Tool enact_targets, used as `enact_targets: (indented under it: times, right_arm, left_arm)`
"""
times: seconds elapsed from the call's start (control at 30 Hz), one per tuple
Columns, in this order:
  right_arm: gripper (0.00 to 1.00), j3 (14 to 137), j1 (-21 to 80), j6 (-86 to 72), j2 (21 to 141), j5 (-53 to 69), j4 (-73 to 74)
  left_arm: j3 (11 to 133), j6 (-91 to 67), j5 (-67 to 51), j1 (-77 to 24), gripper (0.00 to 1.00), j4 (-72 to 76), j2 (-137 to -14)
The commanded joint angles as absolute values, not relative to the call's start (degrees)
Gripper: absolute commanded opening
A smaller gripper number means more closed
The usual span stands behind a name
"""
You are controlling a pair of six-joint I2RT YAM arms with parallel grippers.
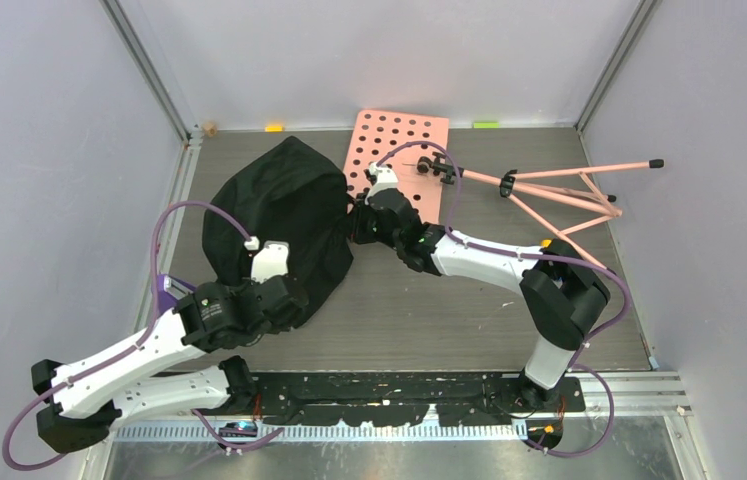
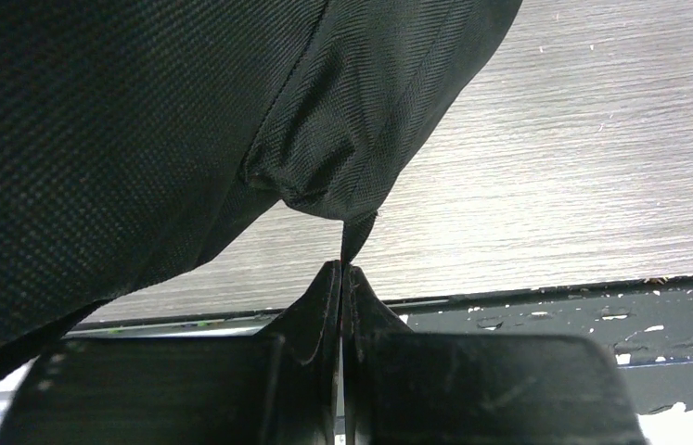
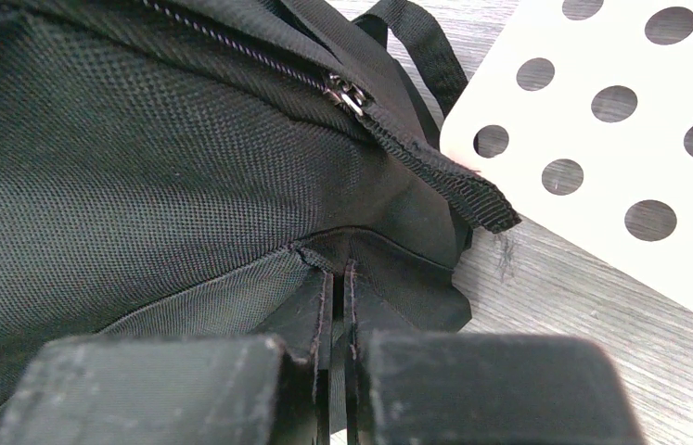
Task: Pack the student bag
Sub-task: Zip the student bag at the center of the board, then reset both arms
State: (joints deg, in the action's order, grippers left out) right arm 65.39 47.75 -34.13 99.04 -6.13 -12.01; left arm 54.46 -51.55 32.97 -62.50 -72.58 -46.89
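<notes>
The student bag (image 1: 274, 215) is a large black fabric backpack lying left of centre on the table. My left gripper (image 1: 279, 295) is at its near edge, shut on a thin pinch of the bag's fabric (image 2: 353, 236). My right gripper (image 1: 357, 225) is at the bag's right edge, shut on a fold of its fabric (image 3: 338, 269). In the right wrist view the bag's zipper (image 3: 347, 93) and a frayed black strap end (image 3: 454, 181) lie just above the fingers.
A pink perforated board (image 1: 397, 160) lies behind the right gripper; it shows white in the right wrist view (image 3: 621, 139). A folded pink stand with black joints (image 1: 559, 190) lies at the right. Grey walls enclose the table; a black base rail (image 1: 399, 395) runs along the near edge.
</notes>
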Motion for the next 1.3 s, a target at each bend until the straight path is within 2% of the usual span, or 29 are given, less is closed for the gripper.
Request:
enact_targets:
  times: [0.0,0.4,0.57,0.6,0.63,0.7,0.73,0.77,0.83,0.87,1.03,1.2,1.27]
  right_arm:
    - [0.0,67.98,45.66,-32.43,99.24,-16.16,-15.64]
    - [0.0,67.59,45.7,-32.37,98.93,-16.94,-15.66]
    - [0.0,67.62,45.7,-30.94,98.43,-13.46,-15.99]
    - [0.01,68.01,45.7,-30.04,98.35,-11.85,-15.55]
    - [0.03,68.37,45.7,-29.43,98.06,-11.06,-13.86]
    - [0.16,69.31,45.7,-26.95,97.28,-8.81,-11.35]
    - [0.3,69.32,45.7,-25.52,96.85,-7.54,-10.77]
    - [0.44,69.05,45.7,-24.76,95.93,-6.93,-9.68]
    - [0.59,68.67,45.73,-22.67,94.13,-5.84,-7.38]
    - [0.61,68.53,45.71,-21.33,92.7,-5.26,-6.59]
    - [0.74,66.24,45.16,-18.35,87.11,-2.55,-1.11]
    - [0.8,65.16,41.28,-18.01,81.46,-2.31,8.68]
    - [0.85,64.17,38.6,-18.2,79.1,-2.52,11.66]
  left_arm:
    - [57.74,-53.37,30.98,-62.67,0.0,-84.76,-46.51]
    - [58.44,-53.96,27.51,-62.66,0.0,-91.11,-47.56]
    - [58.6,-50.0,26.7,-62.66,0.0,-85.64,-48.32]
    - [58.68,-49.1,26.52,-62.67,0.08,-83.84,-48.54]
    - [58.72,-48.36,26.46,-62.67,0.21,-82.09,-48.64]
    - [58.28,-46.29,26.13,-62.64,0.42,-78.26,-48.77]
    - [57.92,-44.95,25.73,-62.66,0.57,-75.25,-48.73]
    - [57.58,-43.4,25.19,-62.67,0.67,-73.83,-48.83]
    - [57.01,-40.11,24.41,-62.67,0.82,-68.8,-49.0]
    - [56.85,-37.64,23.88,-62.6,0.87,-66.92,-49.33]
    - [56.59,-28.25,20.77,-62.66,0.99,-56.33,-51.06]
    - [58.17,-19.06,21.05,-62.67,1.0,-45.47,-53.56]
    - [59.59,-14.77,20.05,-62.66,1.0,-39.65,-55.9]
